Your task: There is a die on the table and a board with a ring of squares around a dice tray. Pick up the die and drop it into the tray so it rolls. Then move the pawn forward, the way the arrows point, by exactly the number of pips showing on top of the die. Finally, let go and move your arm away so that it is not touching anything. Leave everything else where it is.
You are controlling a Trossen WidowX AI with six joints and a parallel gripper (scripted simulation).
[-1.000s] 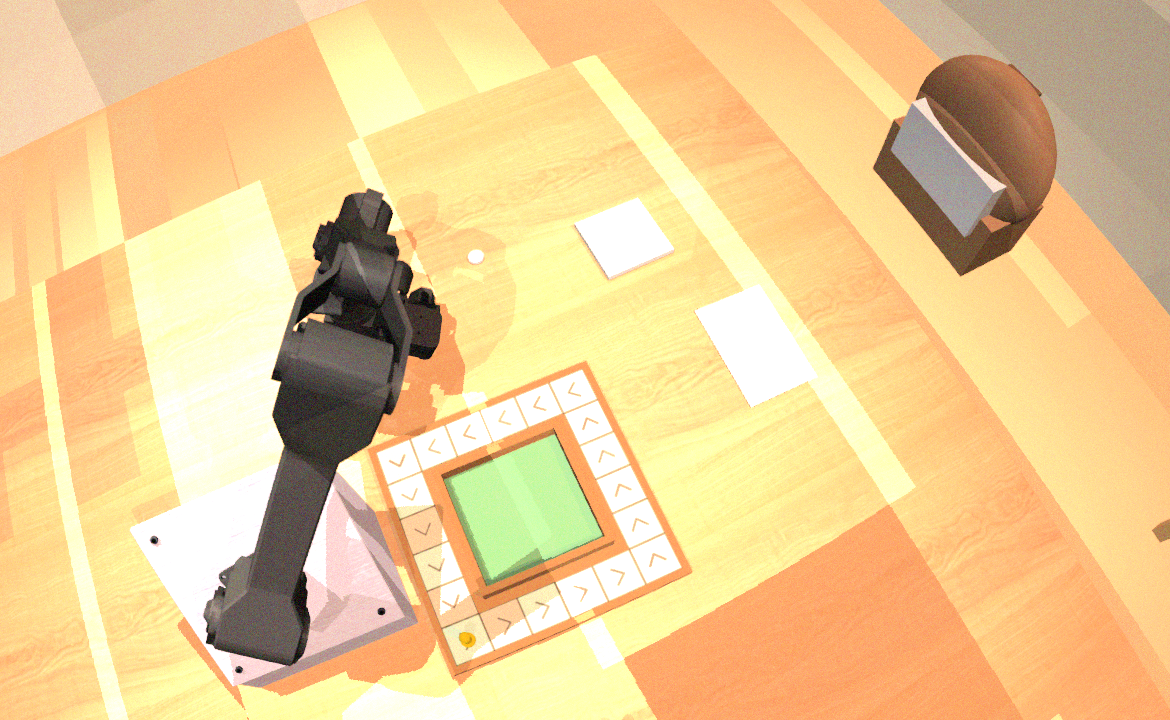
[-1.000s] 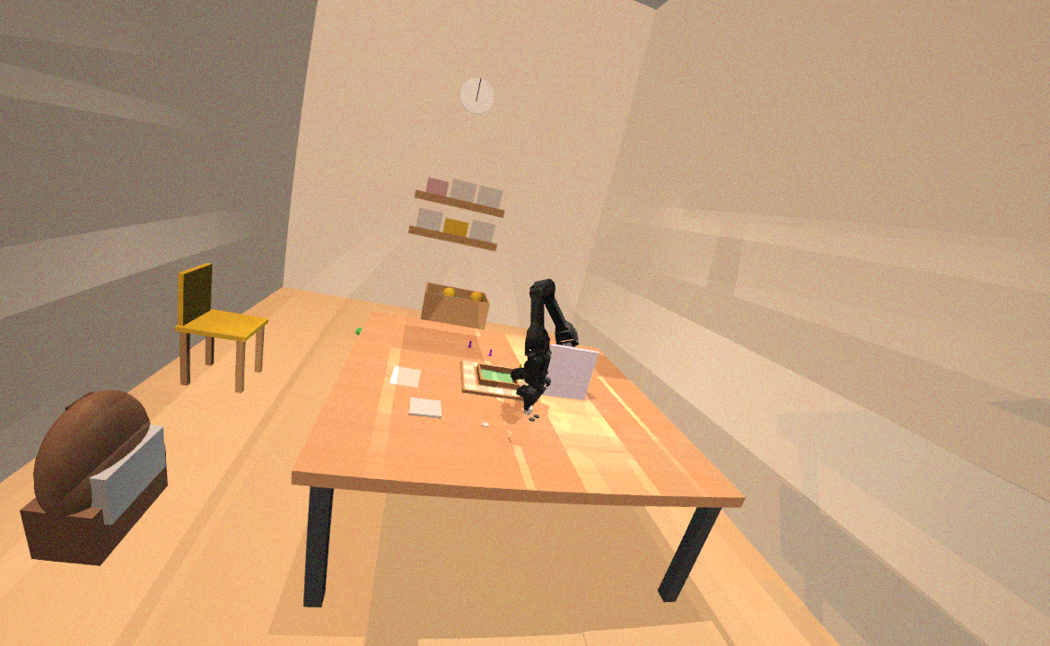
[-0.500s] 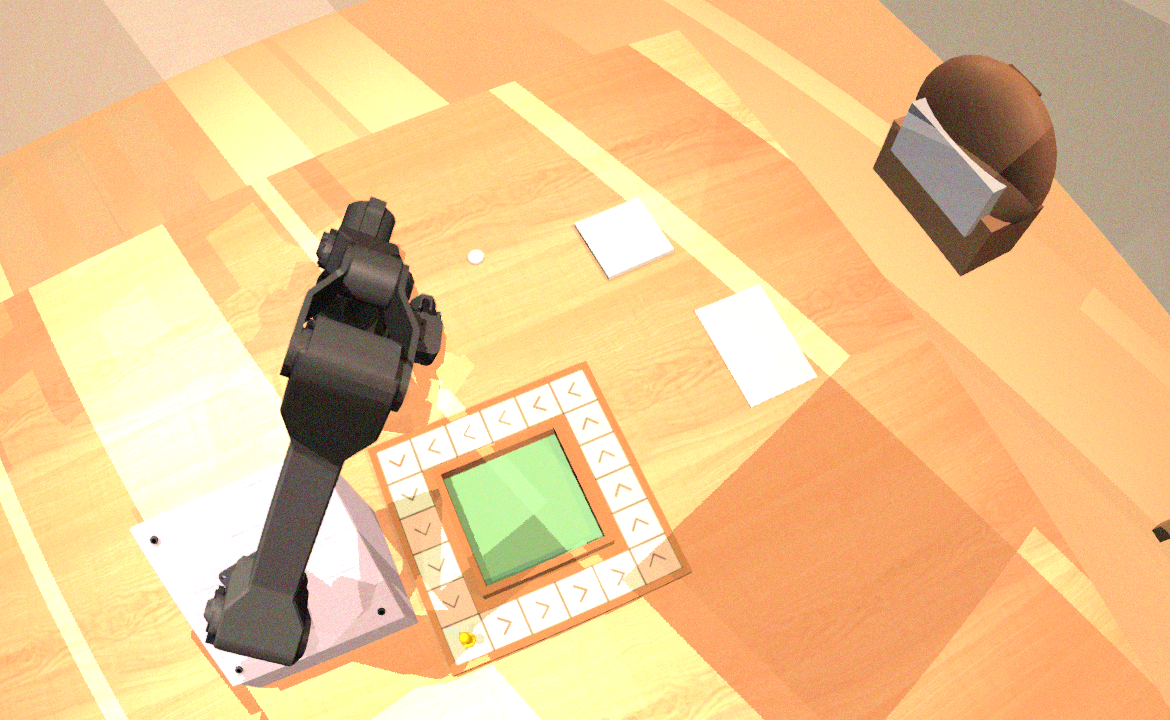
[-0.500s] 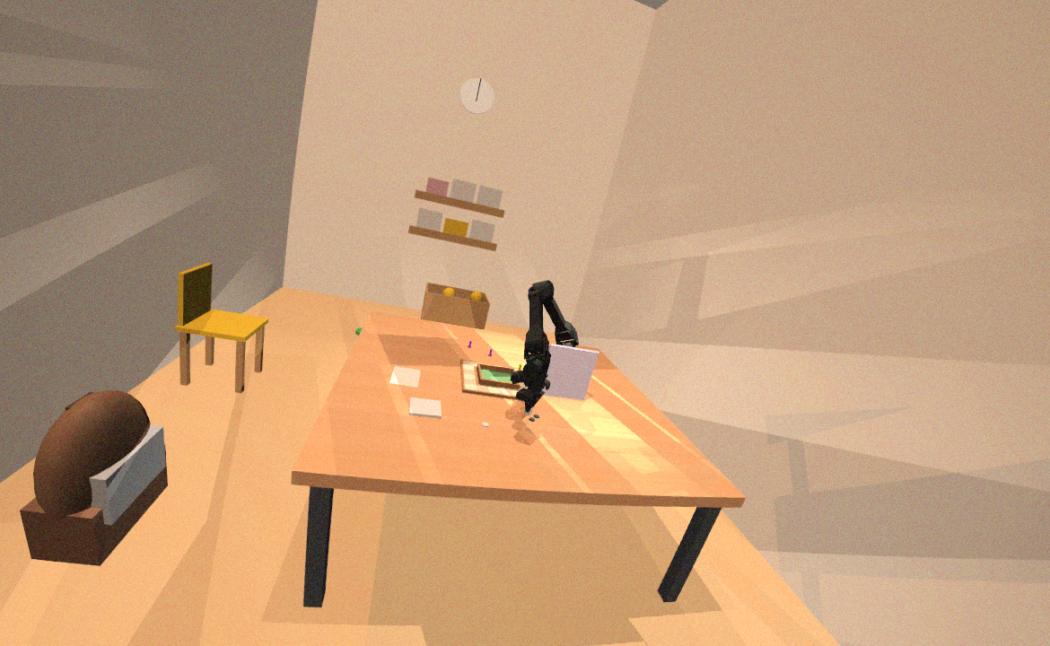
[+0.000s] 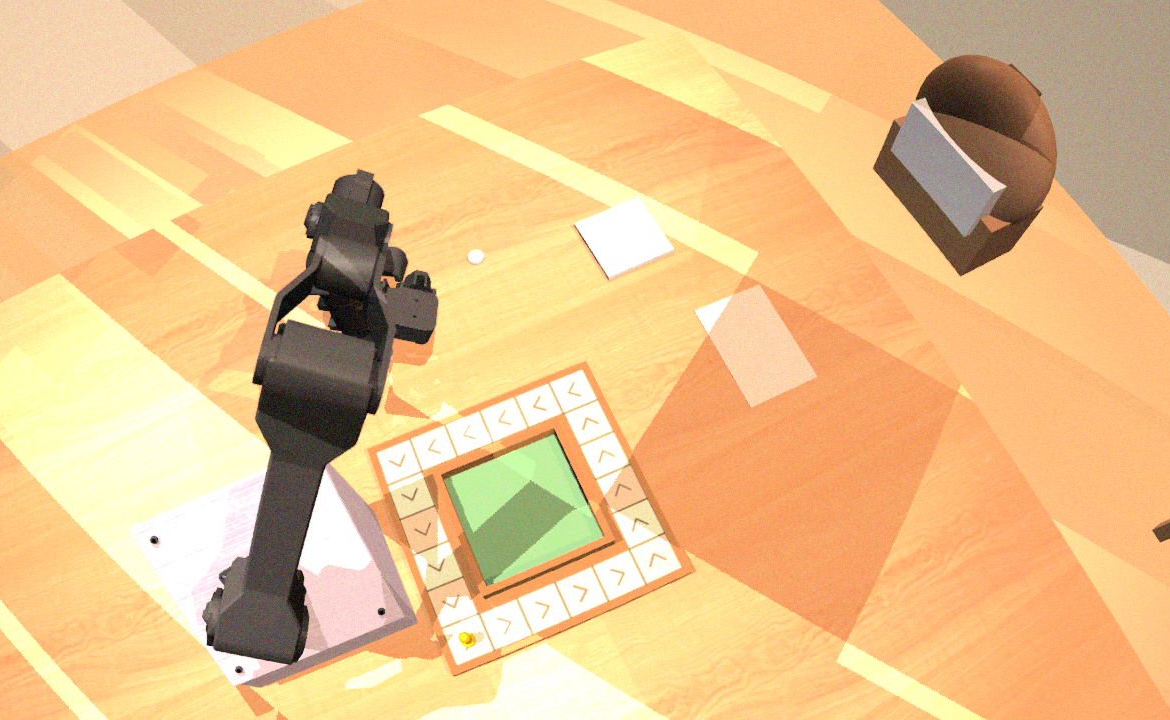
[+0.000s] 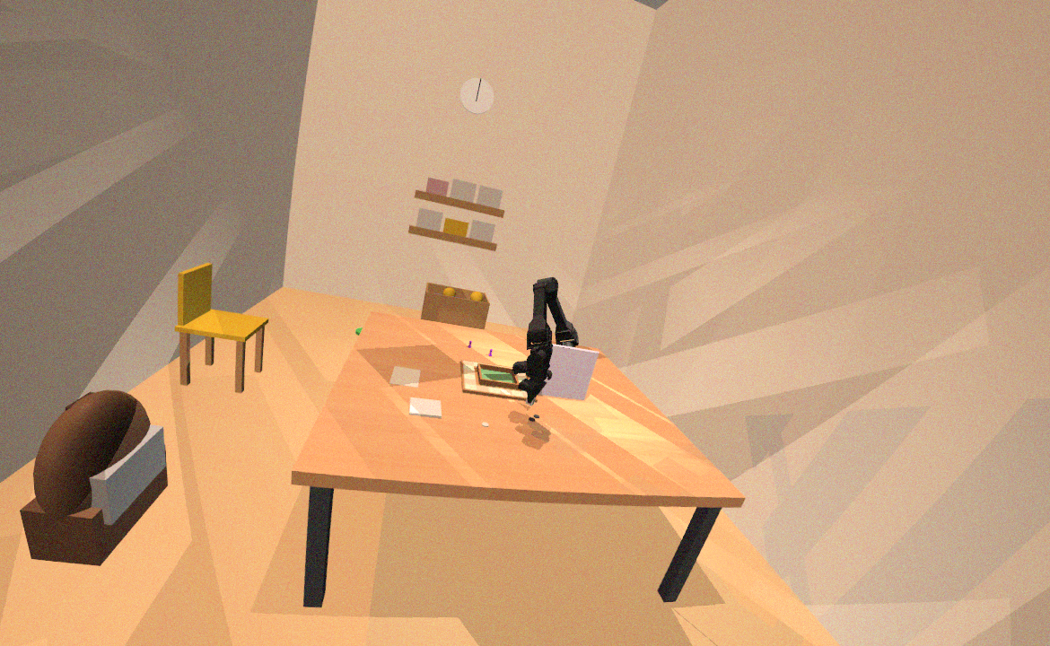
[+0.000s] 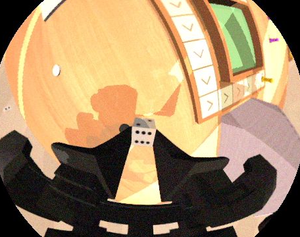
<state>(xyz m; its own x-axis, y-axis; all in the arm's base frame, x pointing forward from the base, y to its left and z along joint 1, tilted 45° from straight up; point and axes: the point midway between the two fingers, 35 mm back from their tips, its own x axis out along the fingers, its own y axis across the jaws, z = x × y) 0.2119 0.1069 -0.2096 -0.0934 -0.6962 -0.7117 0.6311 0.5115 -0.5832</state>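
My gripper [image 7: 143,131] [image 6: 530,399] is shut on the white die [image 7: 143,137], with a fingertip on each side. In the wrist view six pips show on the face towards the camera. In the exterior view the fingertips appear a little above the table; the arm hides the die in the top view. The board [image 5: 502,418] [image 7: 198,53] has arrowed squares around the green-floored dice tray [image 5: 491,488] [image 6: 497,374] [image 7: 235,39], which holds nothing. The yellow pawn [image 5: 466,639] [image 7: 266,79] stands on the corner square at the board's lower left in the top view.
Dark discs [image 6: 532,418] [image 7: 124,128] lie by the fingers. A small white disc [image 5: 475,257] [image 6: 485,423] [image 7: 56,70] and two white pads [image 5: 623,239] [image 5: 755,344] lie farther off. Purple pieces [image 6: 490,353] [image 7: 274,40] stand beyond the board. The pale arm base [image 5: 347,573] is beside the board.
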